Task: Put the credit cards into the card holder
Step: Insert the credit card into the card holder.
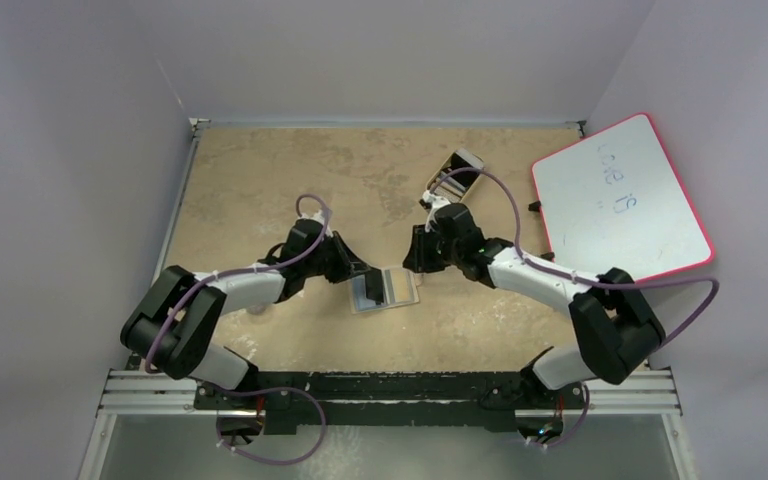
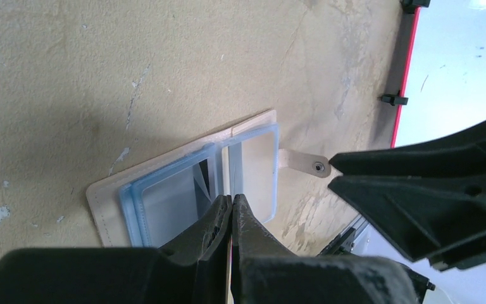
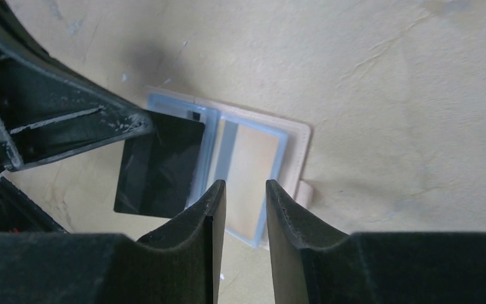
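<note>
1. The left gripper [image 2: 231, 212] was shut on a card [image 3: 158, 164]. From its own wrist view the card showed only edge-on, a thin line pinched between the two fingers.
2. The right gripper [image 3: 243, 193] stood partly open with nothing between its jaws. It hung over the wallet's [image 3: 295, 140] right-hand panel, close to the snap tab [image 2: 304, 161].
3. The wallet lay spread open and flat on the table [image 1: 260, 180], midway between the two arms, with the tab pointing toward the right arm.
4. The relation that mattered: the card sat just over the wallet's left panel. Its long side ran roughly along the centre fold, one edge lay close to that fold and the opposite edge stopped short of the wallet's outer side.
5. The card belonged to the left arm alone. The right jaws were near but apart from it.
6. Judged from this, the next move was to slide the card edge-first into the left sleeve, which called for its leading edge to meet the sleeve's mouth squarely.
7. The card looked thin, stiff and dark from the right wrist view — possibly only shadow.
8. The wallet was tan, with clear blue-tinted plastic sleeves on both panels. Whether a sleeve already held a card I could not tell.
</note>
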You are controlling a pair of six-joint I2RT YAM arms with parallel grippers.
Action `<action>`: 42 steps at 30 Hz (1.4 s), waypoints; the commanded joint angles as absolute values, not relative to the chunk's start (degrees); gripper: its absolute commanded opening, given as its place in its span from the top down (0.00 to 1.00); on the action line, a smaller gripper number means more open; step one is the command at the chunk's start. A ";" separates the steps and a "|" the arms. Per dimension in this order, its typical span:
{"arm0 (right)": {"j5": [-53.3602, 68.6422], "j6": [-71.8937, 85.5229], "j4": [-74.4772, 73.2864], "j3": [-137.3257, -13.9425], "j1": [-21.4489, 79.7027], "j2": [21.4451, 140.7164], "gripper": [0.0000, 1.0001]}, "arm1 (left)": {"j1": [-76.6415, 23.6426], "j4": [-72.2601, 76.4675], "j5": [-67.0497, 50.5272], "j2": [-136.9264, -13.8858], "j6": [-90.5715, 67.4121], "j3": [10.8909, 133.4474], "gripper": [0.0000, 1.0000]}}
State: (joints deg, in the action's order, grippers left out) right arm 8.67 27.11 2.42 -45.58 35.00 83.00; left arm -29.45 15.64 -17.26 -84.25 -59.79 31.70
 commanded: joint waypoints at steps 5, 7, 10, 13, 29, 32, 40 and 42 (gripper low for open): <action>5.68 30.15 4.18 -47.06 38.54 88.14 0.68 | -29.72 20.91 -18.01 -86.10 -59.72 31.90 1.00; 4.27 29.76 4.24 -46.90 38.54 89.95 0.68 | -29.71 20.94 -18.12 -86.22 -59.48 31.82 1.00; 3.53 29.41 4.83 -46.53 38.50 92.17 0.71 | -29.71 21.09 -18.11 -86.44 -59.41 31.82 1.00; 2.77 29.31 5.31 -45.68 38.54 93.51 0.75 | -29.71 21.18 -18.12 -86.83 -59.22 31.79 1.00; 1.67 29.44 5.41 -44.02 38.50 93.56 0.82 | -29.71 18.47 -16.30 -88.84 -60.60 31.42 1.00; 1.68 29.36 5.14 -44.20 38.50 93.60 0.82 | -29.71 18.30 -15.90 -87.99 -61.78 30.84 1.00; 2.15 29.57 6.22 -43.84 38.50 94.01 0.82 | -29.71 20.74 -15.18 -89.17 -63.67 30.25 1.00; 2.25 29.57 6.36 -43.83 38.50 94.34 0.82 | -29.71 23.87 -15.97 -90.21 -65.20 29.35 1.00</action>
State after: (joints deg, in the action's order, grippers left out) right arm 4.03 29.47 5.93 -44.97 38.54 93.25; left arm -29.45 18.57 -16.23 -88.88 -62.59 30.89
